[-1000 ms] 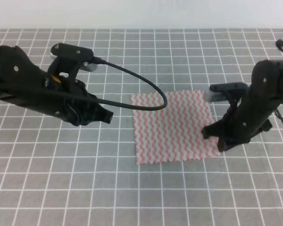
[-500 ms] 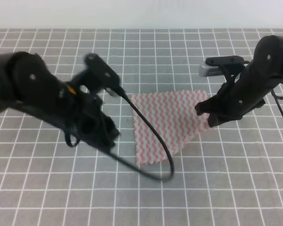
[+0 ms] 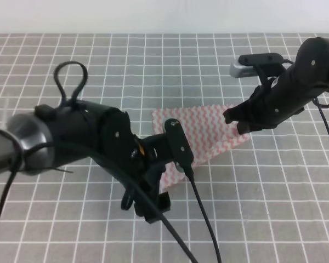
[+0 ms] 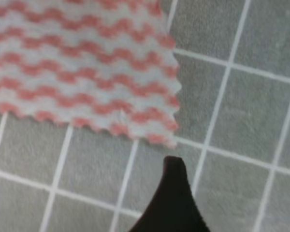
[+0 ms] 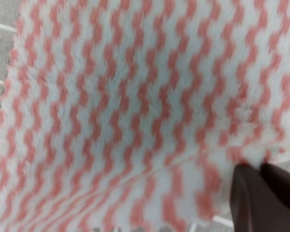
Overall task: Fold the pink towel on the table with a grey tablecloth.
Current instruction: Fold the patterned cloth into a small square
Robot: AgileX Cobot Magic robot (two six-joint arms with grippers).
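Note:
The pink towel [image 3: 208, 131] lies mid-table on the grey tablecloth [image 3: 274, 208], and its near right corner is lifted so it looks like a triangle. My right gripper [image 3: 240, 125] is shut on that raised corner. In the right wrist view its two dark fingers [image 5: 246, 193] pinch the towel [image 5: 111, 96]. My left gripper [image 3: 152, 211] hangs low over the cloth just in front of the towel's near left corner, which the arm hides. In the left wrist view a single fingertip [image 4: 173, 193] shows just short of the towel's corner [image 4: 87, 72], not touching it.
The left arm's black cable [image 3: 200, 219] trails toward the front edge over the grid cloth [image 4: 241, 111]. A second cable loop [image 3: 71, 76] stands above the left arm. The right arm's wrist camera [image 3: 247, 68] sits behind the towel.
My left arm has swung right and down to the towel's near left corner. My right gripper has lifted the near right corner and carried it back and slightly left.

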